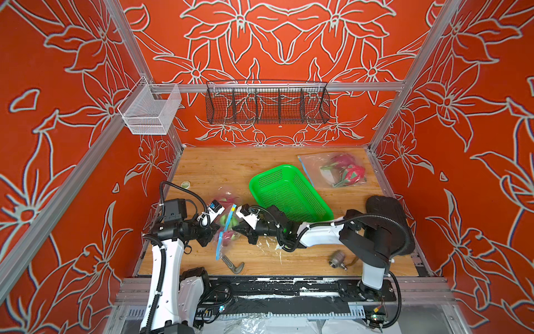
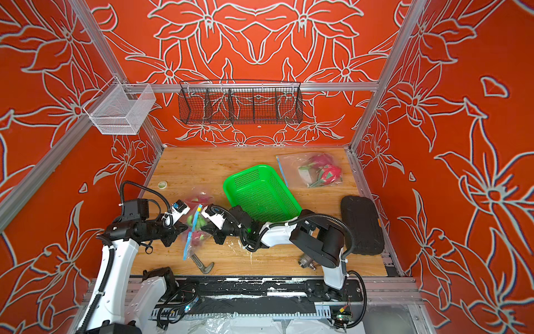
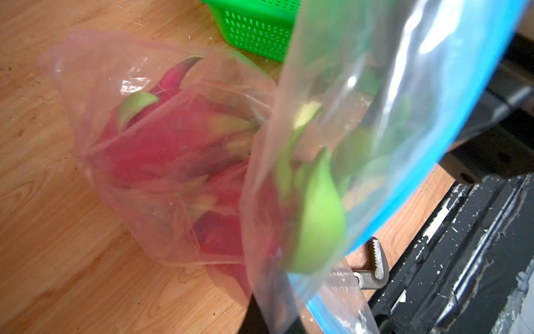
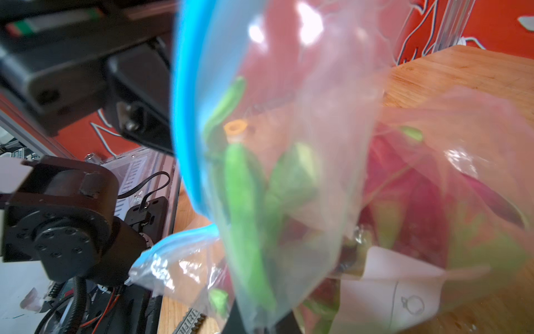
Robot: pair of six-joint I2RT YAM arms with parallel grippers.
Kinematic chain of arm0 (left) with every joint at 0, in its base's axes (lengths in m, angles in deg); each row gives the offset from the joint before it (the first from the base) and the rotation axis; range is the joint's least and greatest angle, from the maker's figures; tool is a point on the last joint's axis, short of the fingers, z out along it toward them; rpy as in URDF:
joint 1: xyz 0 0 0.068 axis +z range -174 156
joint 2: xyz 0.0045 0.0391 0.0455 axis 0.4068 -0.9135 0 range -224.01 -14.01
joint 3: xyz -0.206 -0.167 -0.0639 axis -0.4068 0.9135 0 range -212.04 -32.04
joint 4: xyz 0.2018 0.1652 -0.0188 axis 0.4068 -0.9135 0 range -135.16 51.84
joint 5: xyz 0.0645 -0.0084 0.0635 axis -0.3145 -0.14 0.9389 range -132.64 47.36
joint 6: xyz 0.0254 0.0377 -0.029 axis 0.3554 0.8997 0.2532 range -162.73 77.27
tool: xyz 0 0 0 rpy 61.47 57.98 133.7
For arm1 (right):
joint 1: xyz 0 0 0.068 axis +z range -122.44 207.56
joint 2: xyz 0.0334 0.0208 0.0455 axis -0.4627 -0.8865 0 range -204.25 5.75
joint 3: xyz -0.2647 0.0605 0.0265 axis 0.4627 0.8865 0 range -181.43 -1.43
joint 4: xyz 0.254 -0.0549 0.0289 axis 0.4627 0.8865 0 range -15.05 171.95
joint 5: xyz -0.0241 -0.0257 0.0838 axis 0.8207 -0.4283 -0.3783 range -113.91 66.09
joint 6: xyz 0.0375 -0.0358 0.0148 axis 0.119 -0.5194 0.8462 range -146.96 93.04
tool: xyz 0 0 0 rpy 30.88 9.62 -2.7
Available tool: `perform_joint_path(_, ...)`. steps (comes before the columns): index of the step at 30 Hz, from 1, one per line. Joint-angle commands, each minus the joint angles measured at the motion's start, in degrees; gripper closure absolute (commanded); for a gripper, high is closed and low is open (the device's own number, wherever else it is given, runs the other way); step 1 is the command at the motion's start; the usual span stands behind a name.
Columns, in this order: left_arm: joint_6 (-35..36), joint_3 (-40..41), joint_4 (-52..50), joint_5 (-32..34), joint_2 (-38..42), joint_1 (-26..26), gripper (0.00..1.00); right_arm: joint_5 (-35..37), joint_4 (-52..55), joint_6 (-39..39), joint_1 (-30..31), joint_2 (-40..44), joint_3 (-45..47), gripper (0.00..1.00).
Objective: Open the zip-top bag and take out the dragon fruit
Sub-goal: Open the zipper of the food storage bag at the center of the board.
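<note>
Dragon fruit sits in the bag, right between the claws. Left claw pinches one side of the bag's mouth, and right claw clamps the opposite side.

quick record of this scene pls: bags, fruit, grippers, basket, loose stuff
near bag: clear zip-top, blue zip strip, front left, between both grippers
zip: cannot tell if open
contents: dragon fruit, inside near bag
left gripper: shut on near bag at zip edge
right gripper: shut on near bag at zip edge
far bag: far right, lying flat, holds more dragon fruit
green basket: mid-table, nothing inside
loose: wrench, metal fitting, tape roll
</note>
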Motion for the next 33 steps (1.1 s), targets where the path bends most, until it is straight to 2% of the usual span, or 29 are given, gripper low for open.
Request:
perform_joint_path(1, 2.9, -2.2, -0.2, 2.7, -0.1, 3.1, 1.0, 1.9, 0.4, -0.2, 0.1, 2.9, 3.0, 1.0)
perform_joint_path(6, 6.1, -2.6, 0.6, 3.0, -0.5, 8.6, 1.0, 6.0, 0.9, -0.9, 0.1, 6.1, 8.0, 1.0)
perform_joint_path(10, 9.1, -4.2, 2.5, 1.8, -3.2, 16.3, 1.0, 9.8, 1.5, -1.8, -0.1, 9.1, 13.2, 1.0)
perform_joint_path(12, 9.4, -6.3, 0.0, 0.0, -5.4, 17.2, 1.0, 9.7, 1.1, -1.8, -0.2, 9.2, 13.8, 1.0)
perform_joint_path(15, 11.3, -8.7, -7.5, -6.6, -5.7, 17.2, 1.0, 6.8, 4.6, -2.1, -0.1, 9.2, 11.1, 1.0)
perform_joint_path(16, 12.5, -8.3, -9.2, -9.4, -4.6, 17.2, 1.0, 6.7, 5.5, -2.2, -0.1, 9.6, 10.5, 0.96)
perform_joint_path(17, 13.3, -7.5, -9.8, -11.6, -3.3, 17.3, 1.0, 7.4, 5.9, -2.3, 0.1, 10.3, 10.5, 0.84)
perform_joint_path(18, 14.1, -6.4, -10.2, -13.8, -1.3, 17.1, 1.0, 8.9, 5.9, -2.5, 0.4, 11.6, 11.1, 0.8)
perform_joint_path(19, 14.0, -5.5, -10.5, -15.3, 0.6, 16.6, 1.0, 11.5, 5.8, -2.7, 1.0, 13.6, 12.2, 0.75)
perform_joint_path(21, 12.4, -4.6, -10.6, -16.5, 3.5, 14.7, 1.0, 18.9, 7.1, -3.2, 3.3, 18.3, 14.7, 0.57)
perform_joint_path(24, 9.1, -4.0, -10.1, -16.5, 5.5, 10.8, 1.0, 32.2, 12.2, -5.7, 11.1, 24.7, 17.1, 0.45)
perform_joint_path(27, 5.2, -2.7, -6.5, -15.8, 4.8, 8.2, 1.0, 43.9, 16.4, -6.2, 19.4, 27.7, 16.6, 0.45)
perform_joint_path(28, 4.3, -2.3, -5.6, -15.4, 4.1, 7.4, 1.0, 45.8, 17.6, -5.5, 21.6, 28.0, 15.4, 0.47)
perform_joint_path(31, 2.9, -2.5, -5.5, -15.8, 2.0, 6.2, 1.0, 46.2, 19.0, -3.5, 25.2, 26.2, 11.5, 0.47)
perform_joint_path(33, 2.4, -2.5, -5.9, -16.4, 1.7, 5.8, 1.0, 44.1, 20.1, -1.5, 25.5, 24.2, 8.5, 0.47)
